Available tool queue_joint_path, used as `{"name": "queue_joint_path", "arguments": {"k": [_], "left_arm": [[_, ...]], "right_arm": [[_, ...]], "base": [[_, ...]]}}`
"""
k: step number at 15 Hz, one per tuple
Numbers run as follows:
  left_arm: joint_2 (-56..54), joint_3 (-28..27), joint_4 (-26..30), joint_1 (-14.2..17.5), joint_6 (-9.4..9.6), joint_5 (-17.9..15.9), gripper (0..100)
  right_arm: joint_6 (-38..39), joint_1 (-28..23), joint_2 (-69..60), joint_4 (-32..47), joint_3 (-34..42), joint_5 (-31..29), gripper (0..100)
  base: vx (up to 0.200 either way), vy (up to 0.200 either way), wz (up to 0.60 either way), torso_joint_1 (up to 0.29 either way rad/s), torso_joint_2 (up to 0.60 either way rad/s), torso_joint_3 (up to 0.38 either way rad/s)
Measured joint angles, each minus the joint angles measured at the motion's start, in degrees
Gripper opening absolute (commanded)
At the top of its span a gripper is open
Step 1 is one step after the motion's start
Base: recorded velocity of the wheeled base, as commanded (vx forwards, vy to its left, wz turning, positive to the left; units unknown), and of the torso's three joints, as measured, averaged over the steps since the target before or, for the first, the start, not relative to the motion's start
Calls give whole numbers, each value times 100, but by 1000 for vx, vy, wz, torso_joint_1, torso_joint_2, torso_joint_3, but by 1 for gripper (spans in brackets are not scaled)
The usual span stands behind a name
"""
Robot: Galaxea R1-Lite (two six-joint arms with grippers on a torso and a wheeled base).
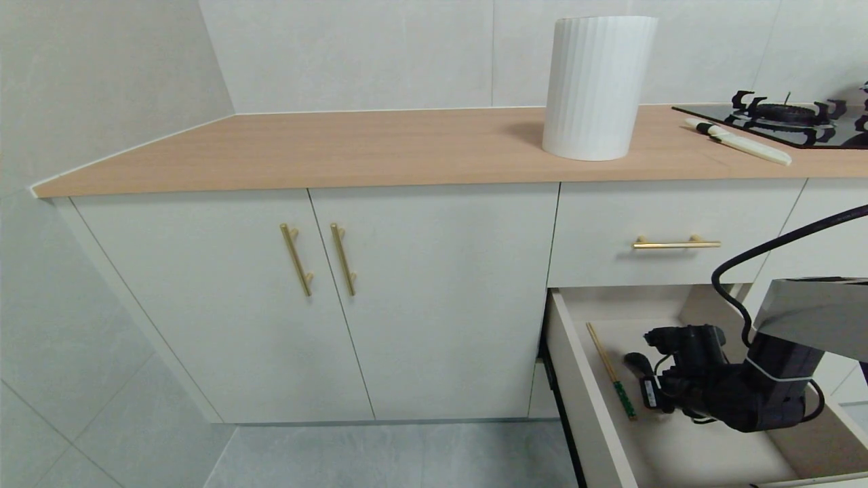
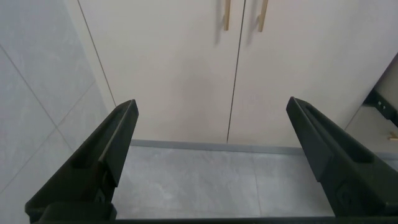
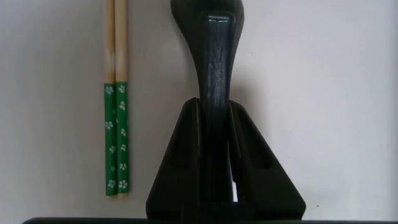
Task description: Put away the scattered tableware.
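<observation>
The lower drawer (image 1: 582, 386) under the counter stands pulled out. A pair of wooden chopsticks (image 1: 610, 371) with green flowered ends lies along its left wall. My right gripper (image 1: 659, 388) hangs inside the drawer, shut on the handle of a black spoon (image 1: 637, 364). In the right wrist view the spoon (image 3: 214, 56) sticks out from between the fingers (image 3: 180, 155) of the right gripper (image 3: 214, 109), just above the drawer floor and beside the chopsticks (image 3: 115, 93). My left gripper (image 2: 211, 106) is open and holds nothing, low in front of the cabinet doors (image 2: 186, 62).
On the wooden counter (image 1: 339, 149) stand a tall white ribbed canister (image 1: 597, 88) and a white knife (image 1: 736, 141) next to the black hob (image 1: 786, 120). A shut drawer with a gold handle (image 1: 676, 242) sits above the pulled-out one. Grey tiled floor (image 1: 380, 454) lies below.
</observation>
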Motion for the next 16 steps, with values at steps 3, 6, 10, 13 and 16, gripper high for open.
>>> {"name": "queue_joint_path", "arguments": {"k": [3, 6, 10, 13, 16], "left_arm": [[0, 0, 0, 0, 0, 0, 100], [0, 0, 0, -2, 2, -7, 100], [0, 0, 0, -2, 0, -2, 100], [0, 0, 0, 0, -4, -7, 100], [0, 0, 0, 0, 0, -5, 100]], "right_arm": [[2, 2, 30, 0, -9, 0, 100], [18, 5, -13, -5, 4, 2, 100], [34, 0, -691, 24, 279, 5, 100], [35, 5, -1749, 299, 673, 24, 100], [40, 55, -3023, 813, 1163, 41, 100]], "base": [[0, 0, 0, 0, 0, 0], [0, 0, 0, 0, 0, 0], [0, 0, 0, 0, 0, 0], [0, 0, 0, 0, 0, 0], [0, 0, 0, 0, 0, 0]]}}
